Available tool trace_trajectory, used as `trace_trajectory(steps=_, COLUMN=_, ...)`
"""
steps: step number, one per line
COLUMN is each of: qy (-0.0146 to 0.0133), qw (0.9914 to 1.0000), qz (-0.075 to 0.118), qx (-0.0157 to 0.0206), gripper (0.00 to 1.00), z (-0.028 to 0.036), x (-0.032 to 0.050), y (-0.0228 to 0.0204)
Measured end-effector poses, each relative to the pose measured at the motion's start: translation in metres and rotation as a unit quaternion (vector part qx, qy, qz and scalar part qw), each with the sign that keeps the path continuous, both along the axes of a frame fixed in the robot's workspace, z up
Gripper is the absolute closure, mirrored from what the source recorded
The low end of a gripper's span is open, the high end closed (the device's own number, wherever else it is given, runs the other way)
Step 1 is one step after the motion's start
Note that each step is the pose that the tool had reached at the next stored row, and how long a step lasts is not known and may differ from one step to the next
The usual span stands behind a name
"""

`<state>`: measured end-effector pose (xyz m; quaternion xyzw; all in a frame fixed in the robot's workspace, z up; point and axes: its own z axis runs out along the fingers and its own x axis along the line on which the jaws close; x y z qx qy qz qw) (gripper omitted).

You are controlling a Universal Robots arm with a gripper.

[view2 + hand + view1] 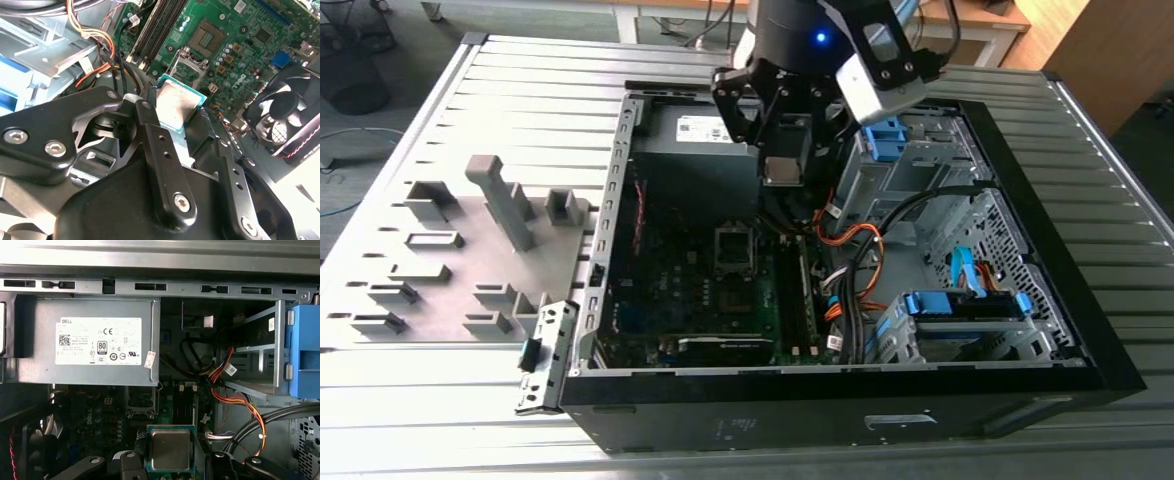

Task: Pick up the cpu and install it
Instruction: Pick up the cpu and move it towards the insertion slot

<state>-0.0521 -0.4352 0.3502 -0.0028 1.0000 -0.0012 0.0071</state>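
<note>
The thin square silvery-grey cpu [170, 449] is being pinched by the black gripper [782, 162], held above the far end of the open black computer case [720, 400]. Misalignment over the hollow metal socket frame [736, 247] would risk bending contacts.

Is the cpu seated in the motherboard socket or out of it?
Out. The gripper holds the cpu clear of the motherboard; the socket lies apart from it.

Soft even light, shadowy case [787, 412] interior
</note>
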Motion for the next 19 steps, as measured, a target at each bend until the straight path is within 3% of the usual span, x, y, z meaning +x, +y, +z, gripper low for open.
trace_trajectory(steps=19, qy=0.0, qw=1.0, qz=0.0, qx=-0.0001, gripper=0.53, z=-0.0307, x=-0.001, y=-0.0132)
